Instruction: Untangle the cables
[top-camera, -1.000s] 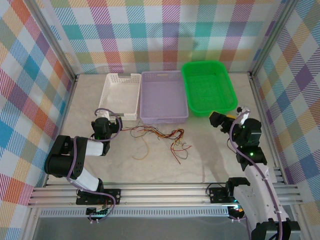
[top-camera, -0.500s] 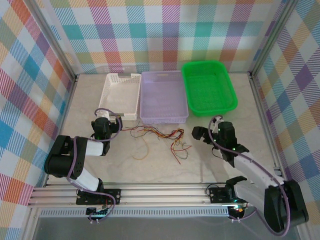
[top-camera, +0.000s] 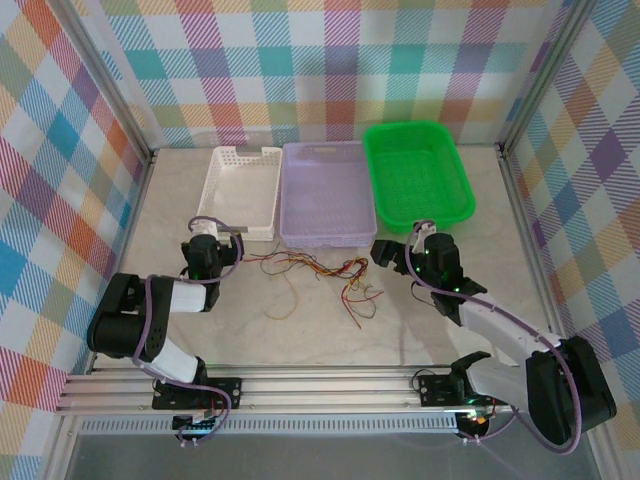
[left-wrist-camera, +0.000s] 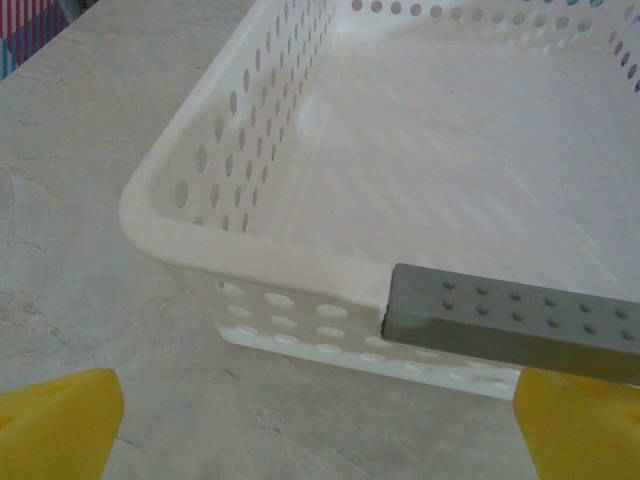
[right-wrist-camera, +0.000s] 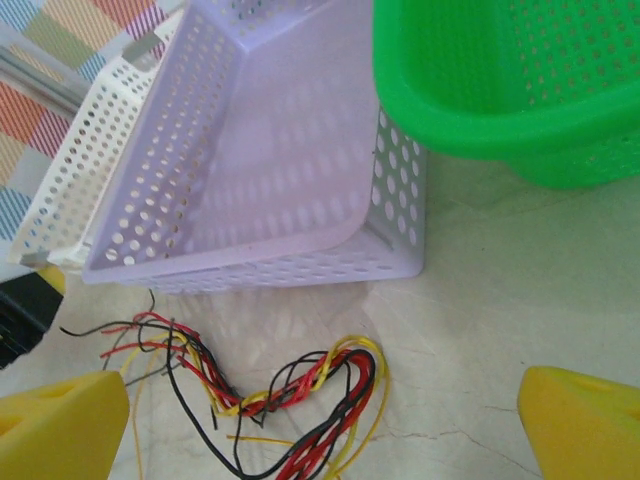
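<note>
From above, we are seeing the cables (top-camera: 320, 272) lying in a loose yellow, red and dark knot on the tabletop (top-camera: 450, 320), just in front of the lavender basket (top-camera: 325, 238) and between the two arms; nothing is gripping them. The left tool (top-camera: 212, 245) is sitting near the white basket (top-camera: 213, 190), beside the knot's left strands. The right tool (top-camera: 393, 258) is poised just beside its right end, in front of the green basket (top-camera: 420, 222). Through the left wrist, we are facing the white basket's corner, with the yellow fingertips (left-wrist-camera: 55, 420) spread wide at the frame's edges and nothing between them. Through the right wrist, we are looking down on the knot's looped end, that tool's yellow tips likewise standing wide on either side. We are judging this to be the approach before a first grasp. The next move is calling for lowering the right tool onto one strand, closing on it alone, and drawing it clear of the bundle.
</note>
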